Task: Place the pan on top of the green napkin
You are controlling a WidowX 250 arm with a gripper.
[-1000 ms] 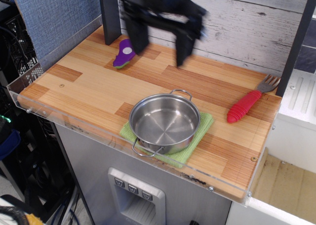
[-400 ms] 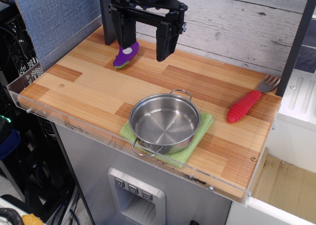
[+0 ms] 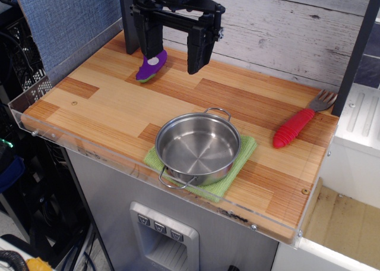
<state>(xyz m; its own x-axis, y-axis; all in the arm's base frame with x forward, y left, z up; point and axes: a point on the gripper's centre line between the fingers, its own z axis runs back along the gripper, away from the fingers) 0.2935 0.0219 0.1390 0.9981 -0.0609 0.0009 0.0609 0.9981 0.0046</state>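
Pan (image 3: 198, 148) sits on green napkin (image 3: 240, 161), near edge of desk (image 3: 107, 104) | gripper (image 3: 176, 48) at far left, fingers spread, empty | risk: pan overhangs the napkin's near-left side; a nudge from the arm could slide it off.

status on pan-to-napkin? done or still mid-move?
Looks done. The pan sits on the green napkin, whose edges show at its right and front. Nothing is in hand: the gripper is open and empty, raised at the back of the table near a purple toy, well apart from the pan. Nothing visibly left except perhaps parking the arm.
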